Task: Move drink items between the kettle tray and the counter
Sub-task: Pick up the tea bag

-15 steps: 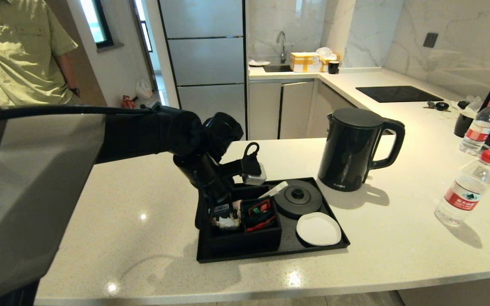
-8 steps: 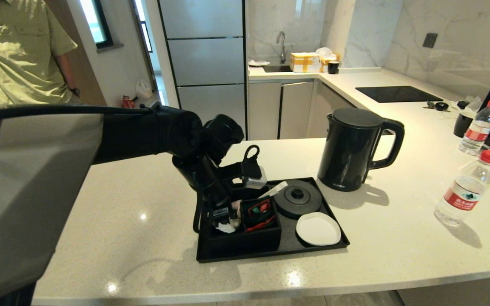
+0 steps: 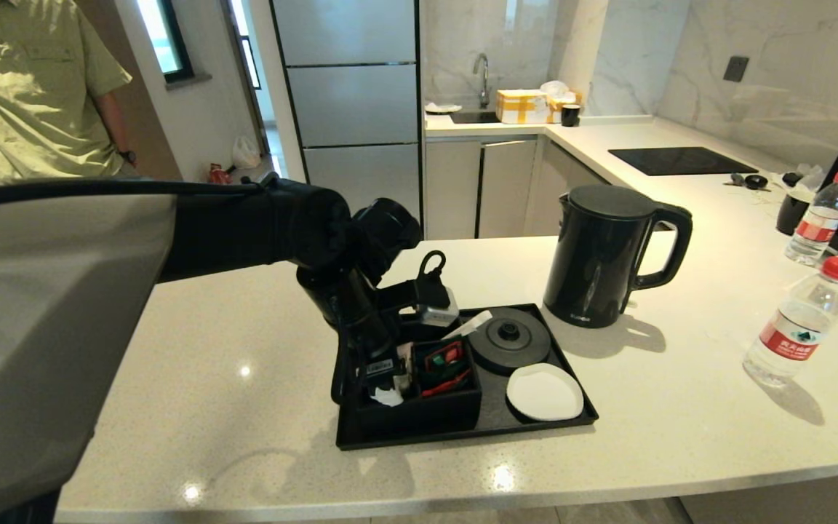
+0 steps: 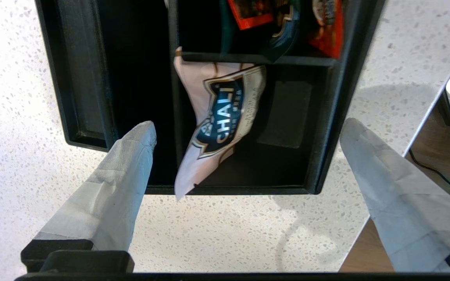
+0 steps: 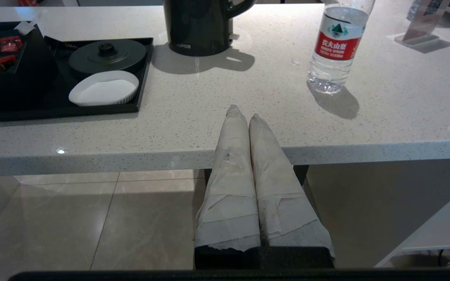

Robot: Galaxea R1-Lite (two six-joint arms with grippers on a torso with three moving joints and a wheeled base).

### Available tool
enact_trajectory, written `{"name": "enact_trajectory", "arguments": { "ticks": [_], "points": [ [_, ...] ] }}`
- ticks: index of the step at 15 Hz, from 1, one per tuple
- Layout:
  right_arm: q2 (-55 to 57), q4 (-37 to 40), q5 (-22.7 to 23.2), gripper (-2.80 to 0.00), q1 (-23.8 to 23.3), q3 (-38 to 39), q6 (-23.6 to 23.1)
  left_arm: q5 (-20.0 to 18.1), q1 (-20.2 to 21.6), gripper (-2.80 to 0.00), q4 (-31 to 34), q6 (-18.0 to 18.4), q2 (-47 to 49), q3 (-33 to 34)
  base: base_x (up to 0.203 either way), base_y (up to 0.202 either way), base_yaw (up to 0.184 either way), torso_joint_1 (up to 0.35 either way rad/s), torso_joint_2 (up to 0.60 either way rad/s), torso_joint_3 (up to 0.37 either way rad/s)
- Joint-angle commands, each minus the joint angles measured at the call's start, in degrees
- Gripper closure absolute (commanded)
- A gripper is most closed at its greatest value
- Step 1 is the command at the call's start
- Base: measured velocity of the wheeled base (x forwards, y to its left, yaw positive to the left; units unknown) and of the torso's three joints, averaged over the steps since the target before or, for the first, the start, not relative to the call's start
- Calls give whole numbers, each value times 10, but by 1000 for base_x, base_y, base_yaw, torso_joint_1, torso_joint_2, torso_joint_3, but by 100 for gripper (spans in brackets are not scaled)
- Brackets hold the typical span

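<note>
sachet (image 4: 220, 117) — "CHALI" | kettle (image 5: 199, 25) — "SUPOR" | bottle (image 5: 336, 43) label — "NONGFU SPRING"

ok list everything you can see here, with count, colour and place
tray: 1, black, on counter
sachet: 1, pink and dark, in a tray compartment, below left gripper
packets: several, red and green, next compartment
kettle base: 1, black, in tray
coaster: 1, white, in tray
kettle: 1, black, on counter behind tray
bottles: 2, clear, red caps, counter right
counter: 1, off-white
hob: 1, black, far counter
person: 1, green shirt, back left
left gripper: open over tray
right gripper: shut, parked at counter edge
</note>
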Motion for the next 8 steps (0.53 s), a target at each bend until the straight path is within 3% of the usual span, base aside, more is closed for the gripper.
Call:
{"name": "enact_trajectory", "arguments": {
  "ticks": [1, 3, 4, 8],
  "points": [
    [1, 0, 0, 0, 0, 0, 0, 0, -1, -280, 3, 3, -1, 0, 0, 0, 0, 0, 0, 0],
    [1, 0, 0, 0, 0, 0, 0, 1, -1, -280, 4, 1, -1, 0, 0, 0, 0, 0, 0, 0],
    [1, 0, 0, 0, 0, 0, 0, 29, -15, -280, 27, -23, -8, 0, 0, 0, 0, 0, 0, 0],
    [1, 0, 0, 0, 0, 0, 0, 33, -30, -280, 50, -36, -19, 4, 0, 0, 0, 0, 0, 0]
  ]
}}
